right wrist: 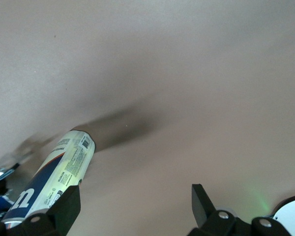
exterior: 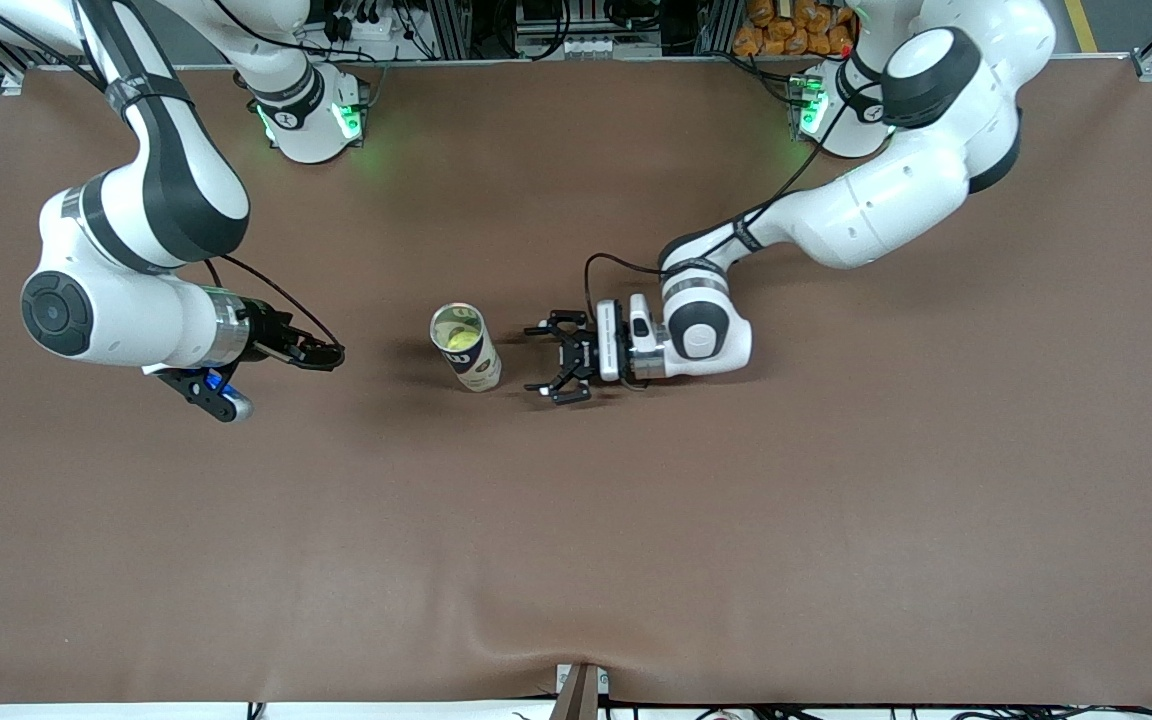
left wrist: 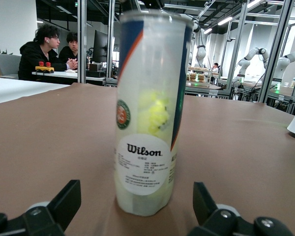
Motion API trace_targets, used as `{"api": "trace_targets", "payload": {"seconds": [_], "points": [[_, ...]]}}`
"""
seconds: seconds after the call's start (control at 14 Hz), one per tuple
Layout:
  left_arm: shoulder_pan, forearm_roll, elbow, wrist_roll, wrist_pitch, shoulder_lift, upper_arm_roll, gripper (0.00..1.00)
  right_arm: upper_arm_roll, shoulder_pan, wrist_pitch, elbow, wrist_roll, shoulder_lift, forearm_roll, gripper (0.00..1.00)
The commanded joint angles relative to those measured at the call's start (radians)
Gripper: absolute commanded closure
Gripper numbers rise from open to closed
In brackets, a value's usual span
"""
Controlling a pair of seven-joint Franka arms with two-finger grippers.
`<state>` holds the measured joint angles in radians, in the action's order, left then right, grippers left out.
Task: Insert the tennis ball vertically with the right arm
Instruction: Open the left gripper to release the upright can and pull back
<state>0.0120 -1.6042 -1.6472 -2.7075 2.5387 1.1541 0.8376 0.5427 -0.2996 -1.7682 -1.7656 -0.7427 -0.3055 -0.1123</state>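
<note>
In the front view's centre, our left gripper [exterior: 558, 362], fingers spread, faced the upright can [exterior: 466, 347], ball [exterior: 457, 338] already inside. Mid-left, the right gripper [exterior: 221, 392] hung spread, empty. The left wrist view centred the can [left wrist: 150, 113], the open gripper backing away from it. The right wrist view showed the can [right wrist: 54, 177] at lower left.

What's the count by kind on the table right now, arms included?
Robot arms: 2, the right arm and the left arm
Grippers: 2, both with jaws open, the right gripper and the left gripper
Ball cans: 1, the clear tennis ball can standing upright
Tennis balls: 1, the yellow ball inside it
Total: 6
</note>
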Motion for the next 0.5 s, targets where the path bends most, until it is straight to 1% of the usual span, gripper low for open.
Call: {"api": "trace_targets", "payload": {"seconds": [0.0, 0.07, 0.21, 0.36, 0.43], "points": [[0.081, -0.002, -0.101, -0.015, 0.009, -0.102, 0.009, 0.00, -0.050, 0.028, -0.013, -0.038, 0.060, 0.058, 0.005, 0.00], [0.104, 0.054, -0.098, 0.017, 0.009, -0.103, 0.011, 0.00, -0.099, 0.066, -0.013, -0.037, 0.077, 0.060, 0.005, 0.00], [0.147, 0.217, -0.092, 0.147, 0.006, -0.112, 0.012, 0.00, -0.174, 0.114, -0.013, -0.038, 0.132, 0.065, 0.005, 0.00], [0.195, 0.395, -0.077, 0.309, -0.044, -0.126, 0.017, 0.00, -0.265, 0.173, -0.025, -0.063, 0.192, 0.075, 0.002, 0.00], [0.210, 0.493, -0.053, 0.393, -0.081, -0.125, 0.014, 0.00, -0.326, 0.216, -0.028, -0.070, 0.221, 0.080, -0.003, 0.00]]}}
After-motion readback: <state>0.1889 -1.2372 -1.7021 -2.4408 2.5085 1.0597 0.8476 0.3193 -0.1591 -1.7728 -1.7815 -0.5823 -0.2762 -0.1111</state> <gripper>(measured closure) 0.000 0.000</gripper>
